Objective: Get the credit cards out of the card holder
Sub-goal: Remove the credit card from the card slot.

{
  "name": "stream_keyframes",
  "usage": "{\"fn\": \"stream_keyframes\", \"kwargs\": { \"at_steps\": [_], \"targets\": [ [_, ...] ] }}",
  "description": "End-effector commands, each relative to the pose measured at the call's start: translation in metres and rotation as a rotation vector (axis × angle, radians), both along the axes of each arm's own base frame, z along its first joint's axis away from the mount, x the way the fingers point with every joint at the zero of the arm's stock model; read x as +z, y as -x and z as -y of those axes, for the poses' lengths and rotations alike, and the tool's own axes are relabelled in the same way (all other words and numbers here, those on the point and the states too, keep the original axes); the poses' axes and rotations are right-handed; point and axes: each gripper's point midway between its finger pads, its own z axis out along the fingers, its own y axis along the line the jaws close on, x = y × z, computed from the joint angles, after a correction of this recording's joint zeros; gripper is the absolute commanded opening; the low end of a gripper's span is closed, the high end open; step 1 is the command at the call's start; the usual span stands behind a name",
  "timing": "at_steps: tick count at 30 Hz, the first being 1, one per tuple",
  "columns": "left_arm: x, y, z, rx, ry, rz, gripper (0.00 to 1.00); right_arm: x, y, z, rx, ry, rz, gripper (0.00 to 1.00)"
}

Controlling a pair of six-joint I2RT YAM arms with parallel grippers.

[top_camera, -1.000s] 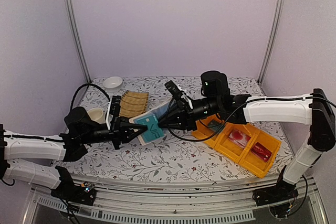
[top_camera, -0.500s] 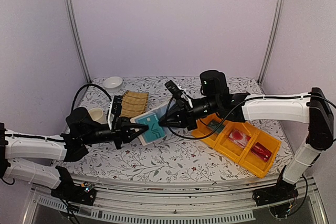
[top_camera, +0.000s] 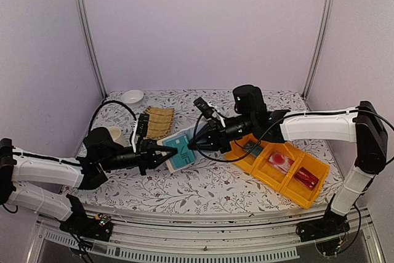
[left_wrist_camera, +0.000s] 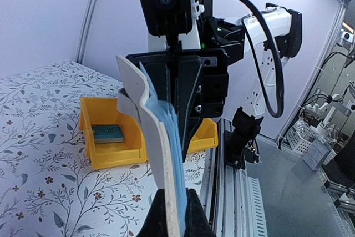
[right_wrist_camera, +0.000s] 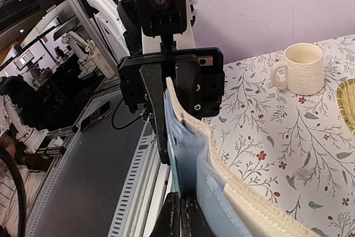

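The jaws of the left gripper (left_wrist_camera: 177,217) were pressed almost shut on the left edge of the card holder (left_wrist_camera: 145,116). Its beige cover and grey-blue lining ran sideways out of the pinch, clear of the table (top_camera: 203,186). Directly opposite, the jaws of the right gripper (right_wrist_camera: 180,215) were fully closed on a thin blue layer at the holder's far edge. That layer was probably the rim of the teal card (top_camera: 177,152), though the wrist views did not separate card from lining. The holder therefore hung between the two sets of jaws, on edge, open face toward the front, with the teal card lying in it between the two fingertips. No second one of the credit cards could be made out in the pockets.

The main risk was a wrong pinch. If the right jaws had caught pocket fabric along with the card, pulling apart would drag the whole holder and could tear it from the left jaws, whose bite was narrow and at the very edge. If they had caught only a sliver of card, it could slip free and stay seated. An off-axis pull could bend the card against the pocket mouth. A card released too soon could miss the yellow tray (left_wrist_camera: 113,152) beyond the right jaws, or skid toward the cup (right_wrist_camera: 302,69) behind the left ones.
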Motion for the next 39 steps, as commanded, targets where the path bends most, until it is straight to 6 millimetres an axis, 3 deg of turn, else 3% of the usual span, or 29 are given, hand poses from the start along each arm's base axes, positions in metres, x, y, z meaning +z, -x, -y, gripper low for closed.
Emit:
{"fn": "stream_keyframes", "kwargs": {
  "at_steps": [1, 5, 8, 17, 21, 29, 39],
  "targets": [
    [0.021, 0.007, 0.005, -0.023, 0.056, 0.051, 0.00, 0.021, 0.019, -0.007, 0.045, -0.060, 0.051, 0.02],
    [0.014, 0.005, 0.002, -0.006, 0.041, 0.024, 0.23, 0.026, 0.004, 0.011, -0.007, -0.075, 0.051, 0.02],
    [0.010, 0.007, 0.003, -0.019, 0.034, 0.015, 0.25, 0.019, -0.003, 0.020, -0.043, -0.044, 0.039, 0.01],
    [0.004, 0.013, 0.005, -0.060, 0.021, 0.006, 0.19, 0.010, -0.024, 0.042, -0.131, 0.021, 0.074, 0.01],
    [0.006, 0.012, 0.007, -0.059, 0.022, 0.019, 0.00, 0.015, -0.022, 0.045, -0.121, 0.015, 0.102, 0.01],
    [0.003, 0.005, 0.006, -0.021, 0.003, 0.026, 0.00, 0.011, -0.019, 0.049, -0.104, 0.042, 0.129, 0.02],
    [-0.007, 0.014, 0.004, -0.057, -0.032, 0.048, 0.00, -0.008, -0.038, 0.073, -0.148, 0.125, 0.165, 0.02]
  ]
}}
